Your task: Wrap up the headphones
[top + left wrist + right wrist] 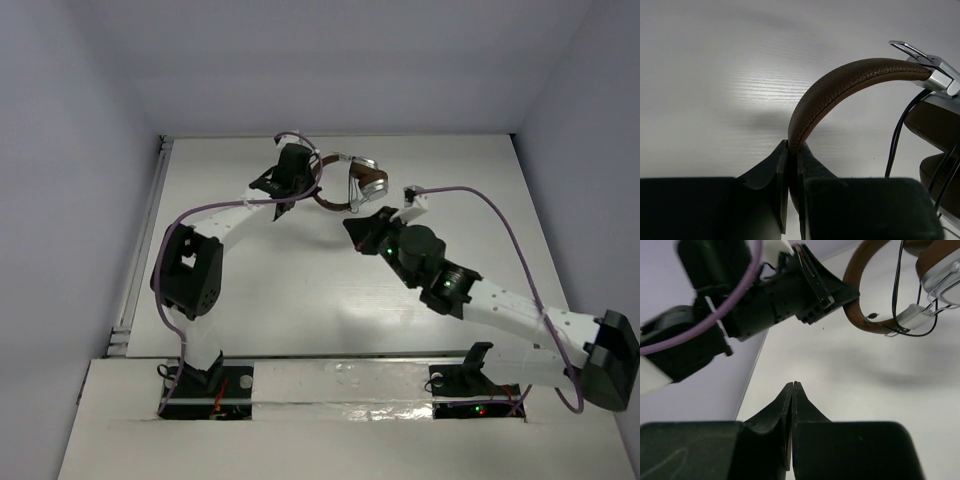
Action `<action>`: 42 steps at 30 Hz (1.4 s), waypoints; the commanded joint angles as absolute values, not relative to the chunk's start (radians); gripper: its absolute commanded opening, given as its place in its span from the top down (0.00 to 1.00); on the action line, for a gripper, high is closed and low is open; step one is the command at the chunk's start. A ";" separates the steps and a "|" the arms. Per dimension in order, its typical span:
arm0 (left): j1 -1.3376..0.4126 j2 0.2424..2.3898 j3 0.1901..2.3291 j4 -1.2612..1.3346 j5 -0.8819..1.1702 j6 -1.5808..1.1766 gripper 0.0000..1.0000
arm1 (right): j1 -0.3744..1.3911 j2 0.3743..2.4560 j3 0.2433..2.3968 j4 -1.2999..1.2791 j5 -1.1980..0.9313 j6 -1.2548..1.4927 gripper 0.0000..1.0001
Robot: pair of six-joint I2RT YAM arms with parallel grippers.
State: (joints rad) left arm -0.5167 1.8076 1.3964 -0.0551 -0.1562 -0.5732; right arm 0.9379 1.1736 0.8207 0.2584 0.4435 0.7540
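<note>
The headphones [365,180] are at the back middle of the white table. My left gripper [303,188] is shut on the brown headband [840,87], which arcs up and right to a silver slider [935,70] and brown-padded earcups [940,125]. The thin dark cord [896,137] hangs by the earcups. My right gripper [353,226] is just in front of the headphones. Its jaws [792,386] are shut with nothing seen between them, and they sit apart from the headband [856,315], cord [898,290] and earcup [940,270]. The left gripper [837,290] also shows there, clamping the band.
Thick purple robot cables [510,235] run along the left arm [215,208] and loop over the right arm. A metal rail [140,250] borders the table's left edge. Grey walls enclose the table at the back and sides.
</note>
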 commanded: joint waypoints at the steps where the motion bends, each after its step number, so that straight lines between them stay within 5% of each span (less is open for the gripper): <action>1: -0.518 1.819 1.376 0.061 -0.123 -0.595 1.00 | 0.948 1.036 0.758 0.216 0.429 0.698 1.00; 12: -0.518 1.956 1.391 0.077 -0.112 -0.584 1.00 | 0.948 0.698 0.618 0.006 0.551 0.653 0.94; 17: -0.518 2.006 1.405 0.072 -0.109 -0.572 1.00 | 0.948 0.663 0.581 0.003 0.603 0.672 0.57; 24: -0.528 2.059 1.430 0.040 -0.124 -0.554 1.00 | 0.948 0.666 0.587 -0.014 0.632 0.678 0.30; 31: -0.537 1.993 1.419 0.029 -0.147 -0.540 0.66 | 0.948 0.666 0.643 -0.089 0.676 0.669 0.01; 34: -0.537 1.924 1.398 0.032 -0.167 -0.531 0.46 | 0.948 0.643 0.681 -0.121 0.705 0.638 0.01; 42: -0.546 1.603 1.315 0.035 -0.245 -0.506 0.16 | 0.948 0.554 0.787 -0.170 0.778 0.543 0.00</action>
